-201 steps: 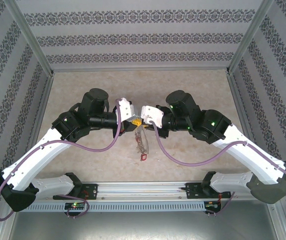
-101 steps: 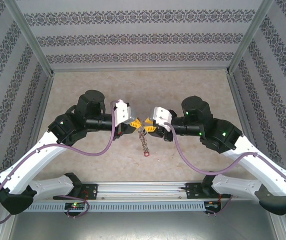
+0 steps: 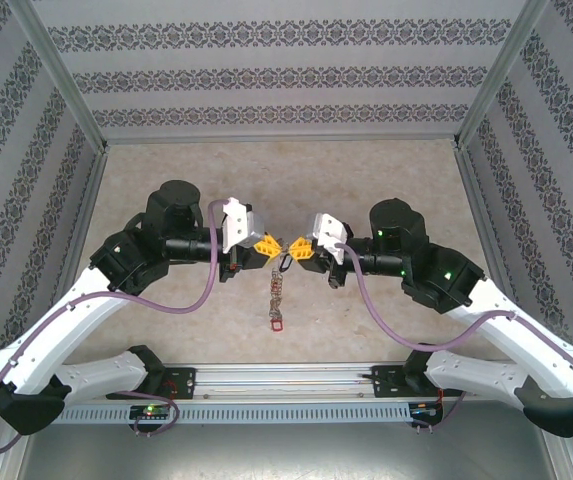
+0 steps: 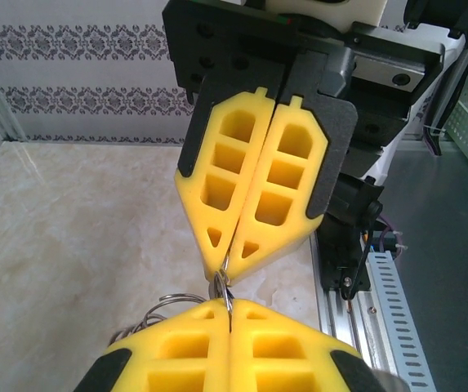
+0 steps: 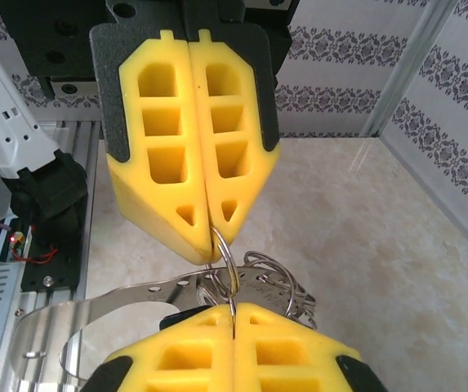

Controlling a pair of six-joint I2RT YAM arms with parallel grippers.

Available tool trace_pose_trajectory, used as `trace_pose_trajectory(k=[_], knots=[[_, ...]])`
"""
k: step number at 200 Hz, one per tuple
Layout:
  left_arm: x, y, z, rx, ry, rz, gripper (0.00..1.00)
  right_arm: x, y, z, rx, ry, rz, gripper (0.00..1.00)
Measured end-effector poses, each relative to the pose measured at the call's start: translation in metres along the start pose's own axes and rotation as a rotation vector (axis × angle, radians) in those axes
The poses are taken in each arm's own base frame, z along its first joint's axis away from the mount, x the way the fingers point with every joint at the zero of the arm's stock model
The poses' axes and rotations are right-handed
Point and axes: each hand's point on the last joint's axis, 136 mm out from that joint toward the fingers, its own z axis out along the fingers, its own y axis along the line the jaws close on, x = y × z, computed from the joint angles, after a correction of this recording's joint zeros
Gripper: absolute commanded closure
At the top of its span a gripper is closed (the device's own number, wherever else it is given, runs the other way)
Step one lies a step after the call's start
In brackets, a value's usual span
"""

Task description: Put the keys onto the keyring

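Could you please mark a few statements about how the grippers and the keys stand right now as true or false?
The left gripper and right gripper both have their jaws shut. True.
The grippers point away from each other. False: they meet tip to tip.
A thin metal ring is pinched between them. True.
The keys lie flat, far from both grippers. False: the bunch of keys hangs below the grippers, a red tag at its end.

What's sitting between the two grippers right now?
A thin metal ring, pinched at the tips of both the left gripper and the right gripper; clearest in both wrist views.
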Motion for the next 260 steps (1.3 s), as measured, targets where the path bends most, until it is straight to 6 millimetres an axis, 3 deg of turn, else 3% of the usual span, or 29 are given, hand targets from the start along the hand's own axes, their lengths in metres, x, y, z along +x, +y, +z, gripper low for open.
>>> trace_pose_trajectory(k=[52, 105, 170, 215, 260], knots=[[-0.004, 0.008, 0.0, -0.041, -0.02, -0.027, 1.0, -0.002, -0.003, 0.003, 0.02, -0.003, -0.018, 0.98], [-0.003, 0.018, -0.001, -0.093, -0.014, -0.059, 1.0, 0.006, -0.006, 0.018, 0.059, 0.035, -0.052, 0.85], [-0.004, 0.023, 0.002, -0.108, -0.02, -0.068, 1.0, 0.01, -0.006, 0.023, 0.06, 0.021, -0.059, 0.79], [-0.008, 0.025, 0.002, -0.111, -0.04, -0.057, 1.0, 0.006, -0.001, 0.011, 0.071, -0.01, -0.054, 0.75], [-0.008, 0.016, 0.002, -0.072, -0.083, -0.044, 1.0, -0.02, -0.012, -0.013, 0.129, -0.127, -0.018, 0.75]])
